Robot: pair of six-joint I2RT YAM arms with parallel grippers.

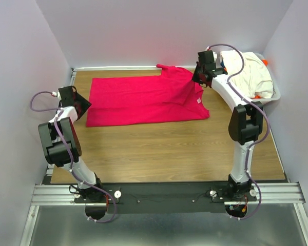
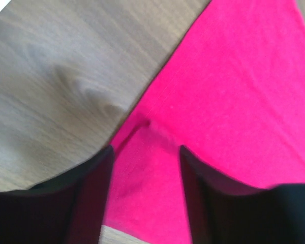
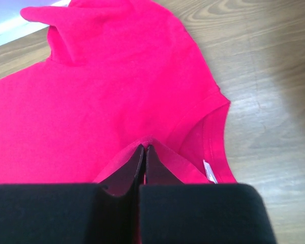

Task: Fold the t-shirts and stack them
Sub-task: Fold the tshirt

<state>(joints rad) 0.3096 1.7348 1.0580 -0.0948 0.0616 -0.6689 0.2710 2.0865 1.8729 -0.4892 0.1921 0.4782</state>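
The white basket (image 1: 276, 94) holds a cream t-shirt (image 1: 249, 74) and an orange t-shirt (image 1: 265, 62).

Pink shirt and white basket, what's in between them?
The right arm crosses that gap above the wooden table, its right gripper shut on the pink shirt near the collar. The top external view shows it.

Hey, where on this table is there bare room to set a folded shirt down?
The widest bare wood is the table strip between the near edge of the pink t-shirt and the arm bases. The far right corner is crowded: basket, cream t-shirt, right gripper.
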